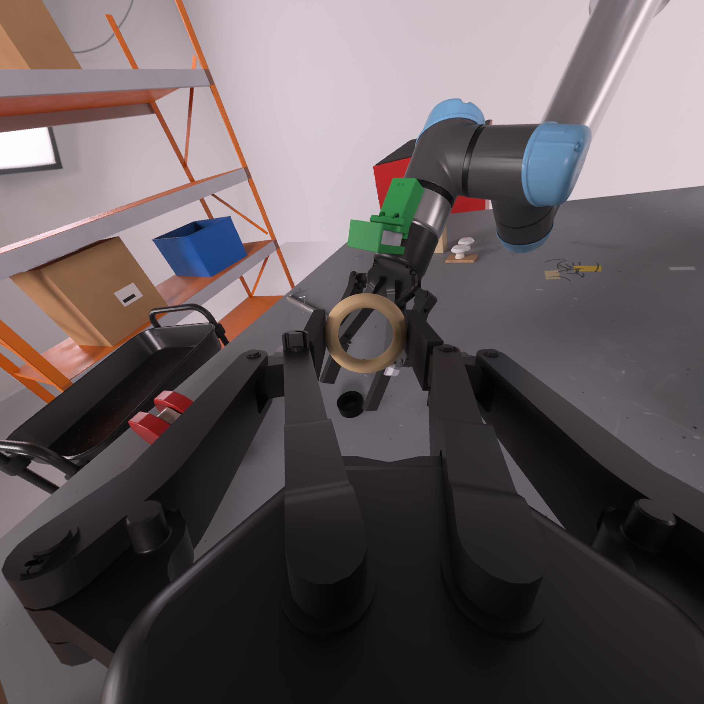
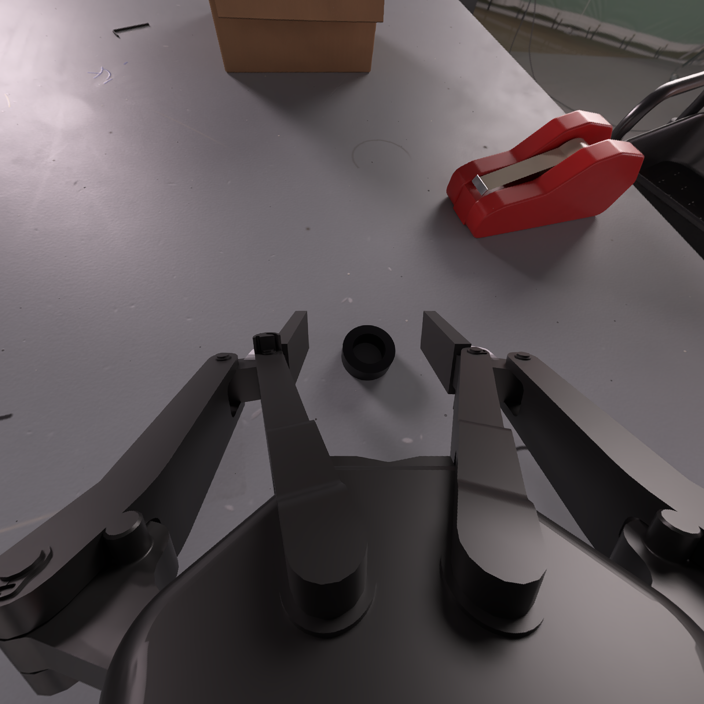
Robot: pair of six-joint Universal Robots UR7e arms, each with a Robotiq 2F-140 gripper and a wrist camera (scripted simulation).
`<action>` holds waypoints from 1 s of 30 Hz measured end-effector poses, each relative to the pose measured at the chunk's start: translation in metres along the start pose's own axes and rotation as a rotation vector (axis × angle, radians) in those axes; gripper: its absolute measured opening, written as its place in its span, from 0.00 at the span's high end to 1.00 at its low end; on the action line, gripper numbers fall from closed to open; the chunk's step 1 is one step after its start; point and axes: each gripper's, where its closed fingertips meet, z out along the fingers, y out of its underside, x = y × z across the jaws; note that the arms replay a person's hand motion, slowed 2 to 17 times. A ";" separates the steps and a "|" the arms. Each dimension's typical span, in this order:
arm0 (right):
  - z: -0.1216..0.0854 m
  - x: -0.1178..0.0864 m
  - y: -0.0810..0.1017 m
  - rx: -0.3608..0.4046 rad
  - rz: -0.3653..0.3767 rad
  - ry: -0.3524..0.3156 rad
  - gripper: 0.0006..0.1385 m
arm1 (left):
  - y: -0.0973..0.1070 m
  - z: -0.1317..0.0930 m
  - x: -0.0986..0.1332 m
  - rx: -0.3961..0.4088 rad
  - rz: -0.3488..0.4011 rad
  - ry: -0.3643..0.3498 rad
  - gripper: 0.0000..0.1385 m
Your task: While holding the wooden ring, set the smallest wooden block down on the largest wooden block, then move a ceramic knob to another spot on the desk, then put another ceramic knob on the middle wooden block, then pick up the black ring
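My left gripper (image 1: 365, 335) is shut on the wooden ring (image 1: 364, 366) and holds it upright above the desk. My right gripper (image 2: 368, 339) is open, with a finger on either side of the black ring (image 2: 368, 352), which lies flat on the desk. From the left wrist view, the right gripper (image 1: 352, 384) hangs just over the black ring (image 1: 349, 404). Two white ceramic knobs (image 1: 463, 245) stand far back, the nearer one on a flat wooden block (image 1: 460, 259). A taller wooden block (image 1: 441, 242) is partly hidden behind the right arm. A small white object (image 1: 390, 371) shows behind the wooden ring.
A red tape dispenser (image 2: 541, 179) sits right of the black ring near the desk edge. A cardboard box (image 2: 297, 38) stands farther ahead. A black tray cart (image 1: 114, 381) and orange shelving with a blue bin (image 1: 202, 245) stand beyond the desk's left edge. A red box (image 1: 392, 171) is at the back.
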 end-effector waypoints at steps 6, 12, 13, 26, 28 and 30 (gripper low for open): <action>0.005 0.002 0.005 -0.001 0.011 -0.002 0.44 | 0.000 -0.001 0.000 0.002 0.000 0.001 0.60; 0.007 0.003 0.008 0.006 0.020 -0.005 0.46 | -0.001 -0.001 0.001 0.004 0.004 0.002 0.60; 0.007 0.003 0.009 0.008 0.022 -0.005 0.46 | -0.001 -0.001 0.001 0.005 0.004 0.002 0.60; 0.011 0.002 0.012 0.036 0.038 -0.022 0.52 | -0.002 -0.002 0.002 0.007 0.008 0.003 0.60; 0.011 0.002 0.013 0.037 0.041 -0.023 0.53 | -0.003 -0.002 0.002 0.007 0.009 0.004 0.60; 0.012 0.002 0.013 0.036 0.044 -0.027 0.54 | -0.003 -0.002 0.003 0.007 0.009 0.004 0.60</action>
